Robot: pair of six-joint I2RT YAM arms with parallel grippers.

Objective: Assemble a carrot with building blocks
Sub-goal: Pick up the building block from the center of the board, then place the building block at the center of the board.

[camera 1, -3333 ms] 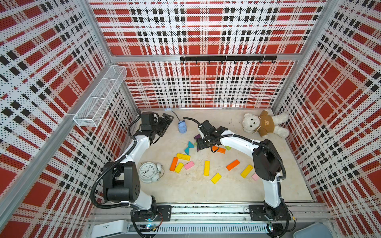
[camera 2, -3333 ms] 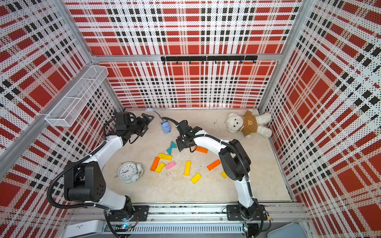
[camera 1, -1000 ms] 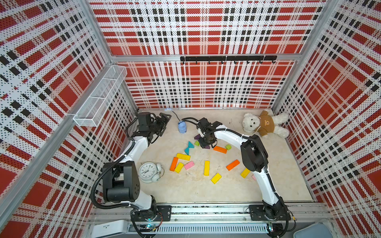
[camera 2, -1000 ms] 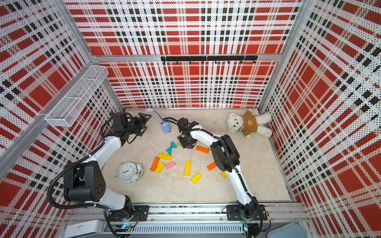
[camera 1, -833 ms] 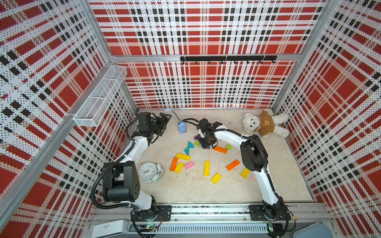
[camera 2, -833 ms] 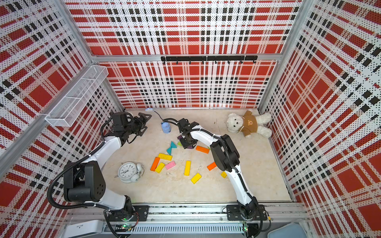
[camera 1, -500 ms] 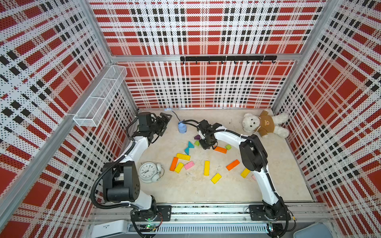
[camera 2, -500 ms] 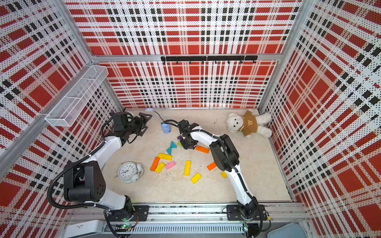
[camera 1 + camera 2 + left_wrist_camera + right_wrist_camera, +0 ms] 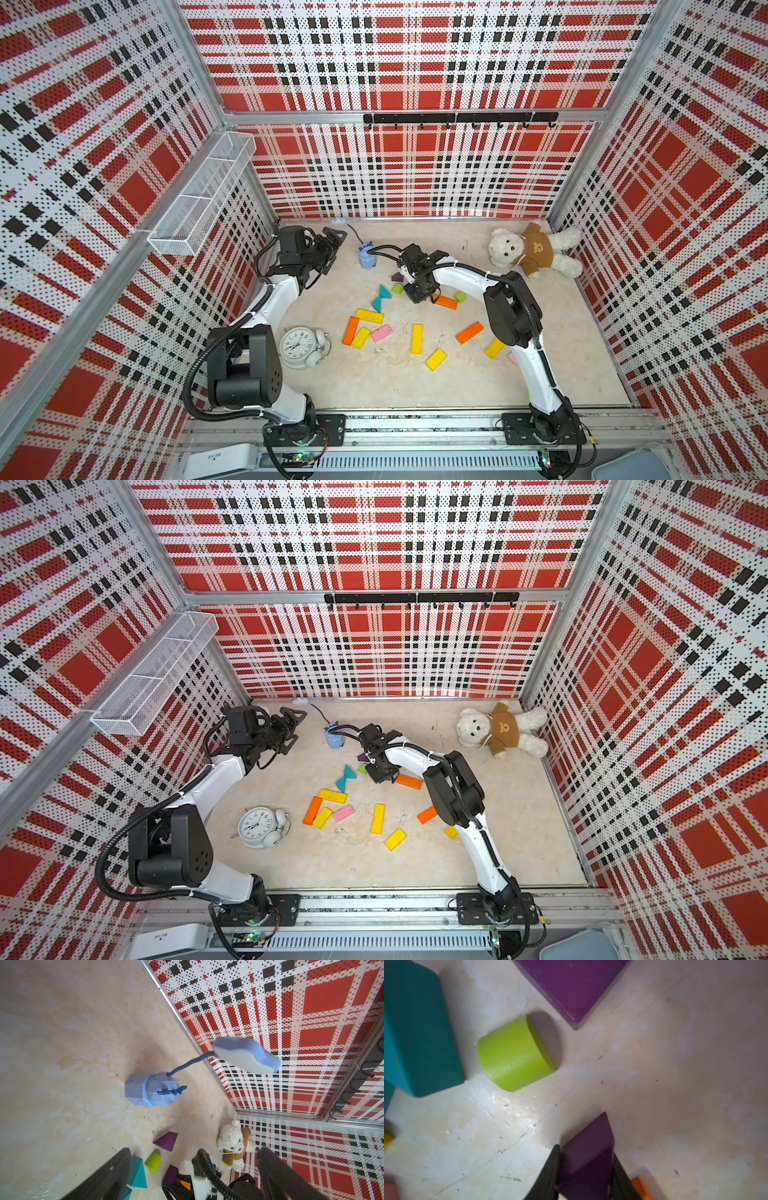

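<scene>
The alarm clock [image 9: 296,347], at 8 o'clock on the desk [image 9: 374,386], has black numerals round its dial, too small to read singly. The plush bear [image 9: 532,253], in the 2 o'clock corner, wears a small bear-face badge on its brown shirt. The white box [image 9: 216,457] on the front rail bears a dark label too small to read.

The right jaws are closed on a purple triangle [image 9: 588,1159], one black finger on each side of it, just off the desk's centre toward 12 o'clock. Whether the block rests on the desk or is clear of it I cannot tell. Only the right wrist view shows this grip plainly. In both top views the wrist of the right arm [image 9: 461,272] covers the block, and the left wrist view catches just its purple corner [image 9: 171,1174].

Near the grip but apart from the jaws lie a lime-green stub [image 9: 515,1053], a second purple triangle [image 9: 571,987] and a teal triangle [image 9: 415,1032]. An orange bar [image 9: 445,301] lies just beside the jaws at their 3 o'clock.

The left jaws stand wide open at 10 o'clock, well apart from every block. The left wrist view looks past them to a small blue lamp [image 9: 151,1093]. The other yellow, orange and pink bars [image 9: 417,339] are spread from the centre toward 6 o'clock and show whole only in the top views.
</scene>
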